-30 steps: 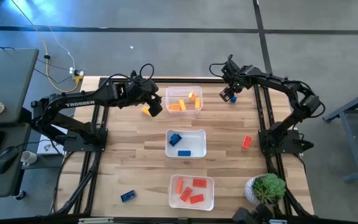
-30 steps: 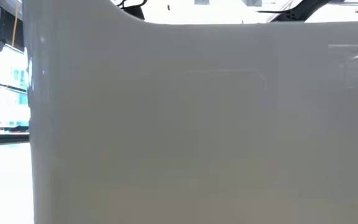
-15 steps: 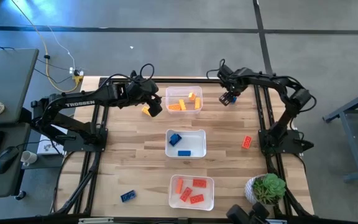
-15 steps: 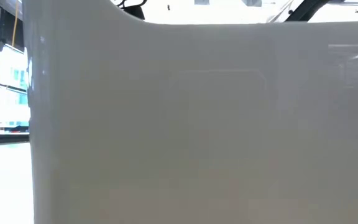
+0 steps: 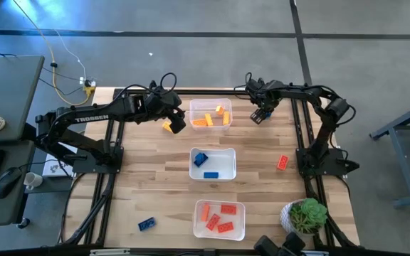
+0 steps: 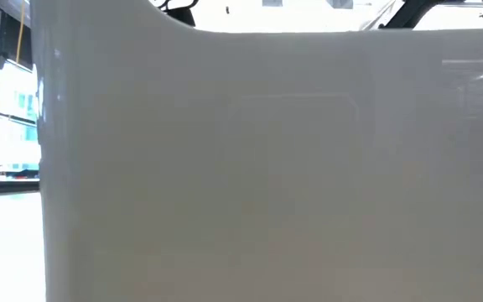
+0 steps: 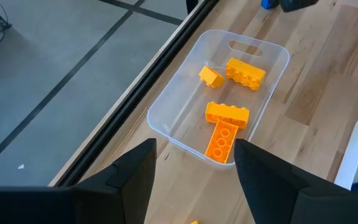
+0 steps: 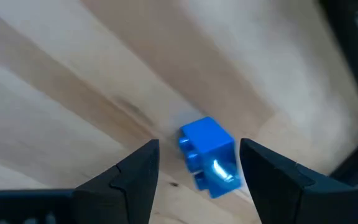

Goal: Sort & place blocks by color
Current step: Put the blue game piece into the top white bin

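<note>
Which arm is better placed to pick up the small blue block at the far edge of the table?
The right. Its open gripper already straddles the blue block on the wood. The left gripper is also open, but sits across the tub of yellow blocks, beside a loose yellow block.

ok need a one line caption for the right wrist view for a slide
Right gripper open over the wooden table, its fingers straddling a small blue block.
</note>
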